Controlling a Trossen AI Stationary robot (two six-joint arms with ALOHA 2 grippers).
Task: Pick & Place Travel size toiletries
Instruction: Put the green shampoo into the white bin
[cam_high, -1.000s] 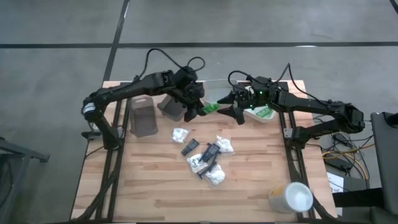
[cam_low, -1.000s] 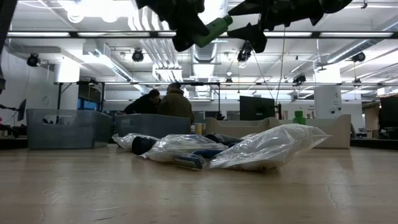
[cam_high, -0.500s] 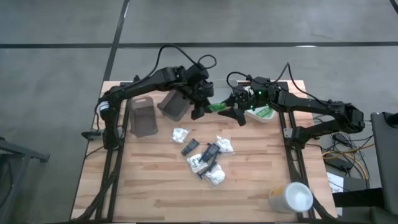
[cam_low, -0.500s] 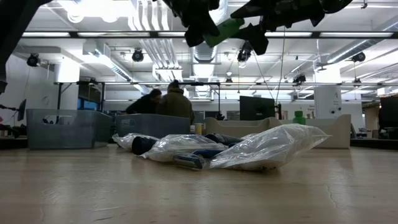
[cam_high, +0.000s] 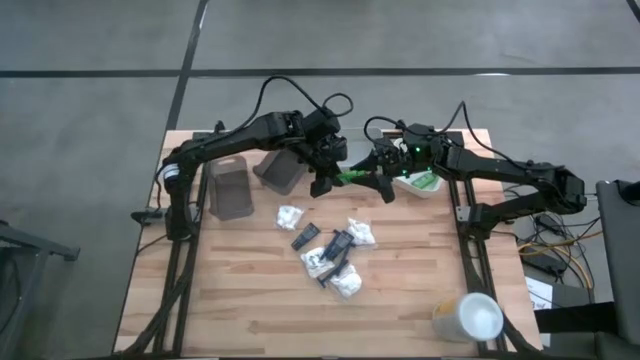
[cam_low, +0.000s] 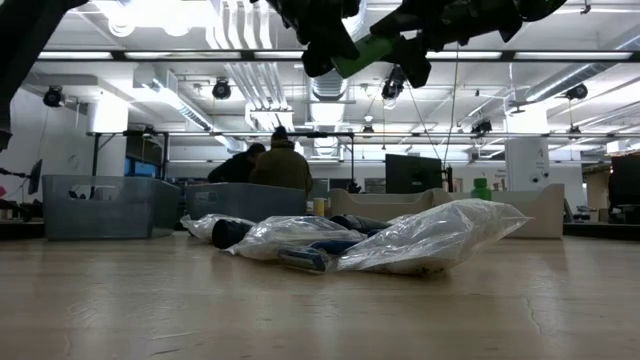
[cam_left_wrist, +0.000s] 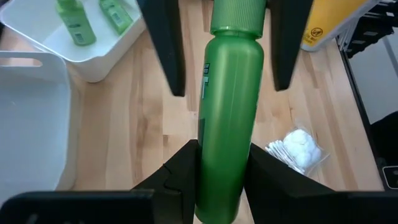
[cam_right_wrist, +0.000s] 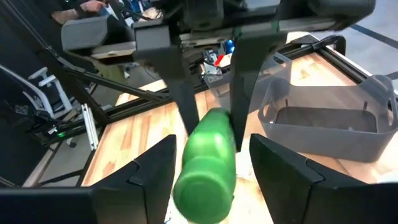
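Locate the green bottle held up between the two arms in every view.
High view: green bottle between both grippers, above the table's far half.
Low view: at the top.
Left wrist view: centre, upright.
Right wrist view: centre bottom.
Shared landmark: white tray.

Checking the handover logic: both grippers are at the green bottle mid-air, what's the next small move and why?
Probably the right gripper should finish closing on the cap end of the small green plastic bottle. The left gripper clamps the bottle's body, while the right gripper's fingers straddle the cap with gaps showing, so releasing now would risk dropping it.
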